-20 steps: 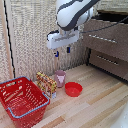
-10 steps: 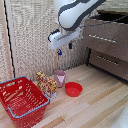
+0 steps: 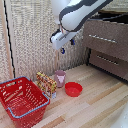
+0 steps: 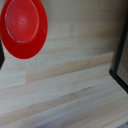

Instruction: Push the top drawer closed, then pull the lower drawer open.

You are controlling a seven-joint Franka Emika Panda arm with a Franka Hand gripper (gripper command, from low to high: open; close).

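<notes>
Cabinet drawers [image 3: 104, 38] only in exterior view, red bowl [image 4: 23, 27] in both, fingers [image 3: 67, 46] spread apart.

Red basket [image 3: 22, 100], red bowl [image 3: 73, 89], pink cup [image 3: 60, 78], dark brown top drawer [image 3: 105, 39], pale wooden floor [image 3: 95, 107].
</notes>
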